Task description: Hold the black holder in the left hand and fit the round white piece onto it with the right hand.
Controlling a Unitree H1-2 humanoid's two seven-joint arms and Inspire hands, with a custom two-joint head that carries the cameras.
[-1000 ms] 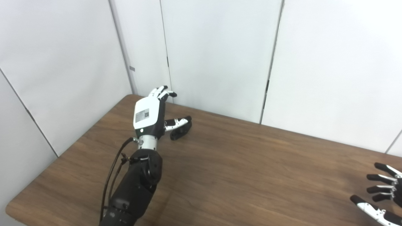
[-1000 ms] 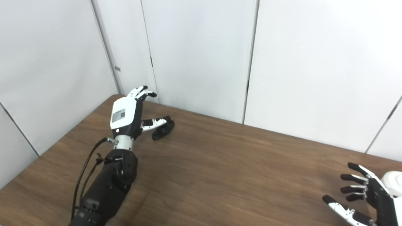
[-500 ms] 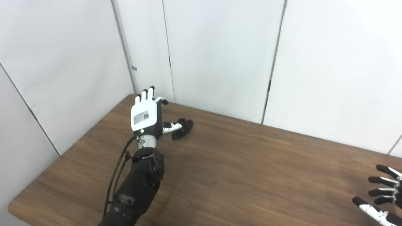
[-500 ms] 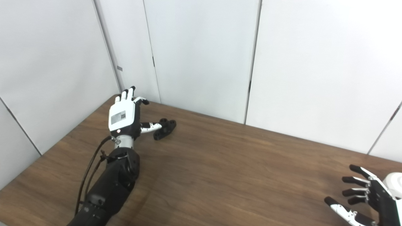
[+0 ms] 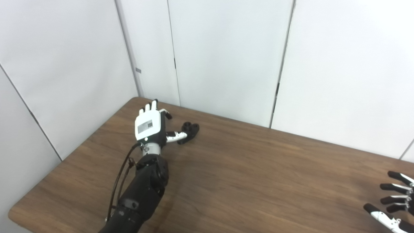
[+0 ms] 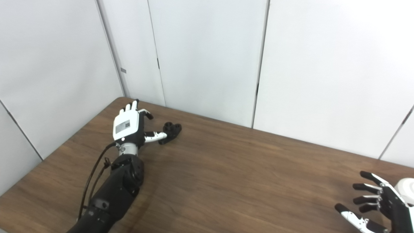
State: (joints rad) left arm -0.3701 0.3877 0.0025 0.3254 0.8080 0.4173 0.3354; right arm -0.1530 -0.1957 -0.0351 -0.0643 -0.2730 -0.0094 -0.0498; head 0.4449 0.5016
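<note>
The black holder [image 5: 190, 130] lies on the brown table [image 5: 245, 168] near the far left corner. My left hand [image 5: 150, 123] hovers just left of it, back up, fingers spread and open, the thumb tip reaching the holder's near side. My right hand [image 6: 376, 204] is open at the bottom right corner, fingers apart, holding nothing. The round white piece [image 6: 407, 187] shows only in the right eye view, at the right edge just behind the right hand; most of it is cut off.
White wall panels [image 5: 226, 55] close off the table's far and left sides. The table's left edge [image 5: 71, 155] runs close beside my left arm. Bare wood stretches between the two hands.
My left hand has flattened, spread its fingers and dropped lower toward the table beside the holder. The camera shifted a little. The right hand has barely moved.
</note>
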